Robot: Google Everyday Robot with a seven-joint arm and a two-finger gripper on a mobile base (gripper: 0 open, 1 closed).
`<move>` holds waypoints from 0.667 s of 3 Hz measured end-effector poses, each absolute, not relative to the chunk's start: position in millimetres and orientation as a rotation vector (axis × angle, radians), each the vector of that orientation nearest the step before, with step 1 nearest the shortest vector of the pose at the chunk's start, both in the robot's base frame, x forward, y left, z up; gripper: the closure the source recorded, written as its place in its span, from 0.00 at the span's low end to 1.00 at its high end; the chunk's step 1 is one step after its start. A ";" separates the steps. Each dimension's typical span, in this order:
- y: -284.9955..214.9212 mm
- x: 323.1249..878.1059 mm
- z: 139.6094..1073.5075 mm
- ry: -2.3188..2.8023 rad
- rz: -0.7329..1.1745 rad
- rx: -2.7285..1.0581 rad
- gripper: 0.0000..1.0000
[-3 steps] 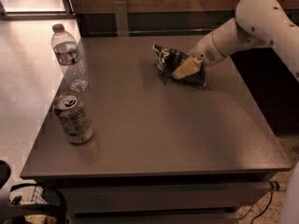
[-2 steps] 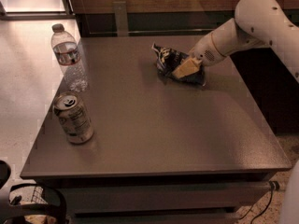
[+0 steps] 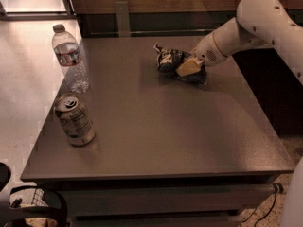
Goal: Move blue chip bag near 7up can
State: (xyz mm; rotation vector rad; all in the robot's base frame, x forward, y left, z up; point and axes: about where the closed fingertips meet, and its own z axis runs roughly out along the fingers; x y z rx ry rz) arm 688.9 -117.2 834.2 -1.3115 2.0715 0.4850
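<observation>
The blue chip bag [image 3: 169,60] lies crinkled on the far middle-right of the dark table [image 3: 165,136]. My gripper [image 3: 188,66] reaches in from the right on the white arm and sits low on the bag's right half, touching it. The bag rests on the table top. The 7up can [image 3: 75,120] stands upright near the table's front left edge, well apart from the bag and the gripper.
A clear plastic water bottle [image 3: 69,58] stands upright at the left edge, behind the can. A dark wall panel and a post [image 3: 121,19] run along the table's far edge. The floor drops away left and right.
</observation>
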 end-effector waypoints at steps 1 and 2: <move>-113.3 679.1 849.7 2.041 0.497 -1.360 1.00; -105.2 647.8 892.6 1.953 0.517 -1.488 1.00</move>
